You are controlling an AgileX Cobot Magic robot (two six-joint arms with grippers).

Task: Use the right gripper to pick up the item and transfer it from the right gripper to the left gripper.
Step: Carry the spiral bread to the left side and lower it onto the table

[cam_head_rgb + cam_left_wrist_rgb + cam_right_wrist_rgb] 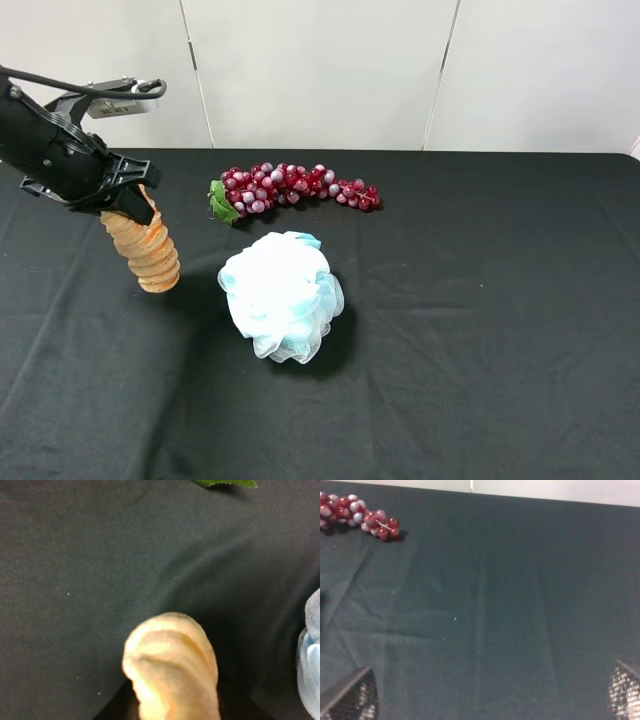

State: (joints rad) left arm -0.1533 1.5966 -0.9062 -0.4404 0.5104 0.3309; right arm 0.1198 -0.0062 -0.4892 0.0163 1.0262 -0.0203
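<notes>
The golden-tan bread roll hangs from my left gripper at the left of the black table, its lower end just above or on the cloth. The gripper is shut on the roll's top end. In the left wrist view the roll fills the lower middle, and the fingers show dark and blurred at the bottom edge on both sides of it. My right gripper is out of the exterior high view. In the right wrist view only its two fingertips show, wide apart and empty over bare cloth.
A pale-blue mesh bath puff lies at the table's middle, right of the roll, and shows at the left wrist view's edge. A bunch of red-purple grapes lies behind it and shows in the right wrist view. White wall panels stand behind the table.
</notes>
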